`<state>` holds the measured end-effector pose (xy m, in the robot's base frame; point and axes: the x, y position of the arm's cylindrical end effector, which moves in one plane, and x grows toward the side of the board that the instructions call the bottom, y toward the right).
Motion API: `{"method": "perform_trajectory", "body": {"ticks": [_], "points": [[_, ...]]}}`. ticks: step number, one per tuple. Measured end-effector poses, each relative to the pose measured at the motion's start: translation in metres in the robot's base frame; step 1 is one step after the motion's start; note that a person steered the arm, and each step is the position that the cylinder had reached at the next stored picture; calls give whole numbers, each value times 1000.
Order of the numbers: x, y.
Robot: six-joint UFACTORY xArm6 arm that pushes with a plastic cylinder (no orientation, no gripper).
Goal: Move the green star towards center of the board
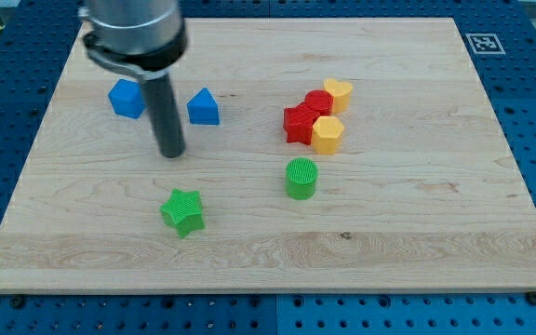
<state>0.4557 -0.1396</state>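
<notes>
Tip (171,153) of bare rod, holding nothing, stands behind green star (182,211) near board's (417,261) bottom-left; star likely light, rigid, pushed from its left flank.

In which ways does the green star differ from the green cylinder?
The green star has a pointed outline; the green cylinder is round. The star lies toward the view's lower left, the cylinder nearer the board's middle. My tip is closer to the star, above it in the view. Both are green with ribbed tops.
</notes>
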Motion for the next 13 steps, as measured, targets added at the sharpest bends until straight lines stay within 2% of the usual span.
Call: {"method": "perform_trajectory", "body": {"ticks": [1,2,3,4,5,8,11,13], "points": [[20,-28],[69,-31],[121,-20],[133,-2],[118,0],[107,71],[88,71],[60,71]]}}
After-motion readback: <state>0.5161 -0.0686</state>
